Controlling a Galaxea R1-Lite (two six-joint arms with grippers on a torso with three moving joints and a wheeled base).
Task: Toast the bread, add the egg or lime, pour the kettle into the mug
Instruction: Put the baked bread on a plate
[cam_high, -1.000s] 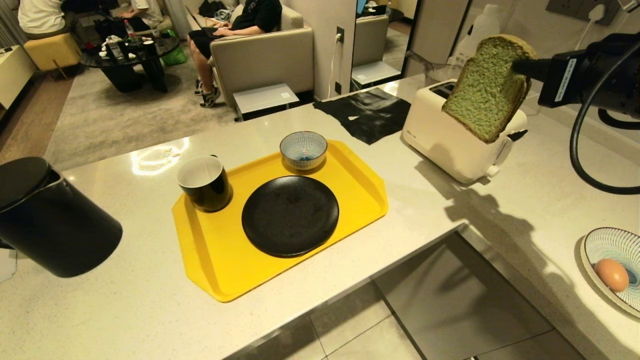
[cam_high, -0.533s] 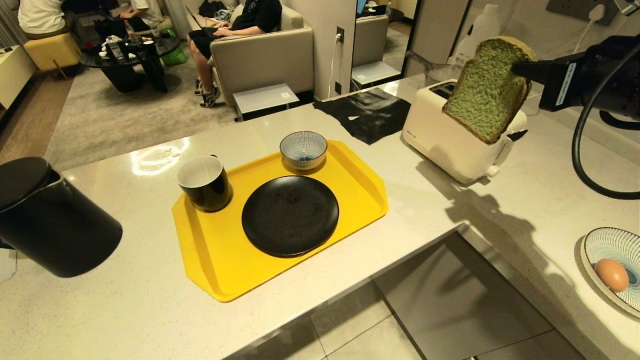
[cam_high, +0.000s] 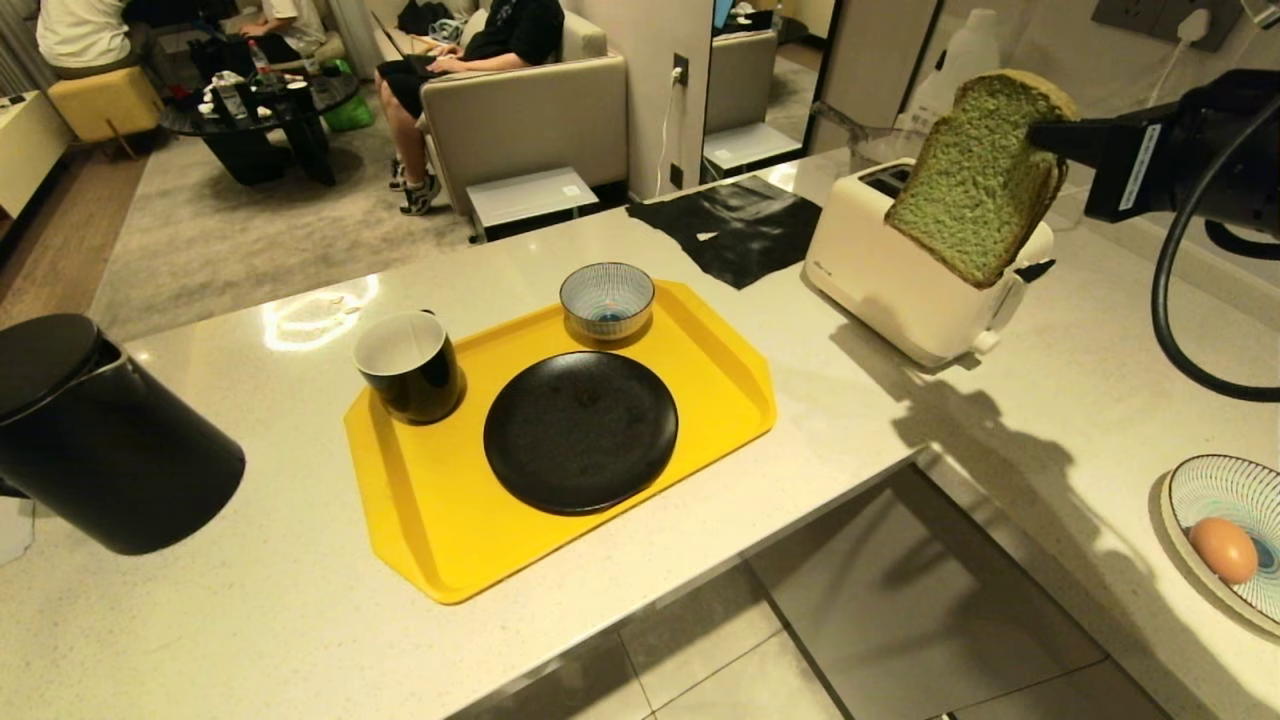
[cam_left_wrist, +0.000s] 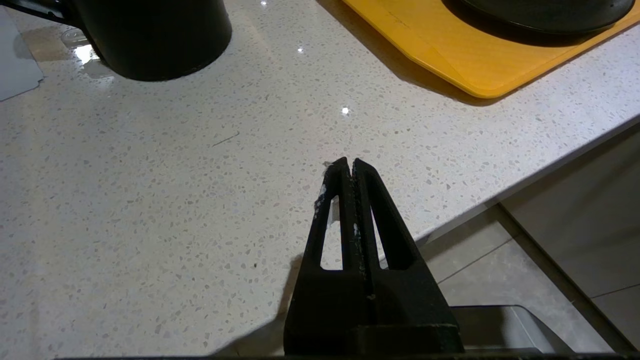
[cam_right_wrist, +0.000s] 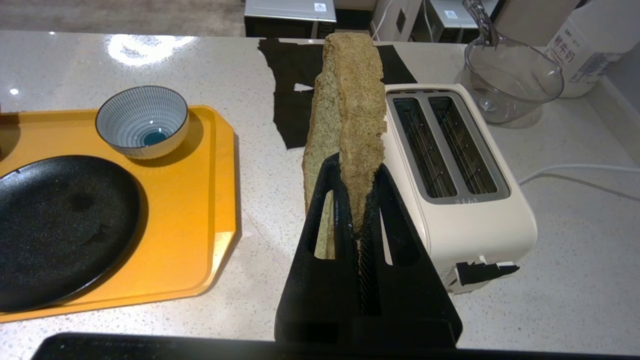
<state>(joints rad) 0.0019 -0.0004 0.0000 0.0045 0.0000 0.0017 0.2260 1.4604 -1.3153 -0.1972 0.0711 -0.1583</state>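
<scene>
One bread (cam_high: 975, 180) slice, one toaster (cam_high: 900, 280), one mug (cam_high: 410, 365), one kettle (cam_high: 100, 445), one egg (cam_high: 1222, 549), two striped bowls (cam_high: 606, 298), one black plate (cam_high: 580, 430), one tray (cam_high: 430, 520).

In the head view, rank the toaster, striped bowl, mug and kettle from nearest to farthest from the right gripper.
From the right gripper, holding the bread:
1. Toaster, just below.
2. Striped bowl, tray's far edge.
3. Mug, tray's left corner.
4. Kettle, far left.
</scene>
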